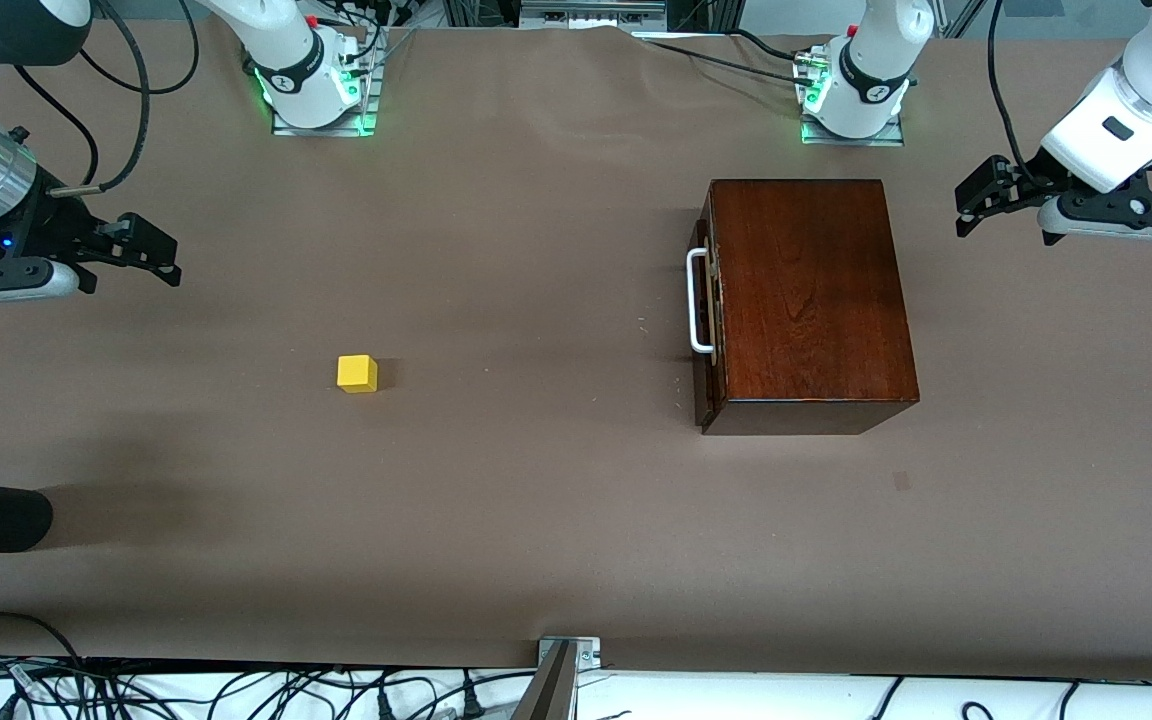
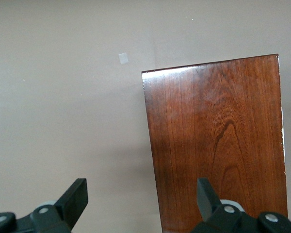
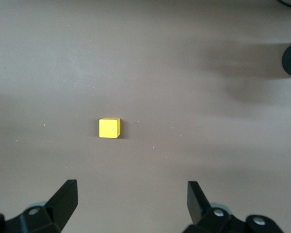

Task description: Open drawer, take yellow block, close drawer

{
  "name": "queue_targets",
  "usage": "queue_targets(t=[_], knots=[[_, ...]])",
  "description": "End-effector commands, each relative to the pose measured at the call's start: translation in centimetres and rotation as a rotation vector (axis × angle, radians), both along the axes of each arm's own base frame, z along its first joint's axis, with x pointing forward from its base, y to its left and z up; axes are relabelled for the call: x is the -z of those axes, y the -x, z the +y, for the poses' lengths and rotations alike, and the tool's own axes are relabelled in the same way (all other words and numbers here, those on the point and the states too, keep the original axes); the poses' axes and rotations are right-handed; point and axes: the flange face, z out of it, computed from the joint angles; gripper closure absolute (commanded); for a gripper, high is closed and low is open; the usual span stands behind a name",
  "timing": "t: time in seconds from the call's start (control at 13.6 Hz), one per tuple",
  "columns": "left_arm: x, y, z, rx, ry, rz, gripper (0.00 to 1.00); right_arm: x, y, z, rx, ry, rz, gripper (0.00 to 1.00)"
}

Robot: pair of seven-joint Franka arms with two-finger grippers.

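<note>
Front view shows a dark reddish-brown wooden drawer box [image 1: 808, 300] standing on the brown-covered bench [image 1: 556, 520] toward the left arm's end, its drawer pushed in flush and its white bar handle [image 1: 699, 301] facing the right arm's end. A small yellow cube block [image 1: 357, 373] sits out on the open bench toward the right arm's end, well apart from the box and a little nearer to the front camera than the handle. That is how the task's things would lie if the job were done: drawer closed, block outside it; whether the task put them so, one moment cannot tell. Both arms wait at the ends of the bench. The left pincer [image 1: 981, 205] hovers over bare cloth beside the box, fingers spread apart and holding nothing; the left wrist view [image 2: 140, 201] shows the same wide gap, with the polished wooden top below it. The right pincer [image 1: 141, 250] hangs over bare bench near its own end, fingers likewise apart and clamped on nothing; in the right wrist view [image 3: 131, 201] the block [image 3: 109, 127] lies on the cloth ahead of the open fingers. Judged from the scene, no step is in hand, and the pictures do not settle any further move.
</note>
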Motion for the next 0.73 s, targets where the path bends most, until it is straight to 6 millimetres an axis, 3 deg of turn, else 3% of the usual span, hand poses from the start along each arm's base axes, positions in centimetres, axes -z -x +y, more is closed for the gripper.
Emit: queue_targets(t=[0.0, 0.37, 0.66], knots=[[-0.4, -0.3, -0.2, 0.004, -0.016, -0.007, 0.0, -0.4, -0.2, -0.3, -0.002, 0.009, 0.002, 0.0], [-1.2, -2.4, -0.3, 0.004, -0.034, 0.017, 0.0, -0.4, -0.2, -0.3, -0.002, 0.009, 0.002, 0.0], [-1.0, -2.5, -0.3, 0.006, -0.034, 0.019, 0.0, -0.4, -0.2, -0.3, -0.002, 0.009, 0.002, 0.0]])
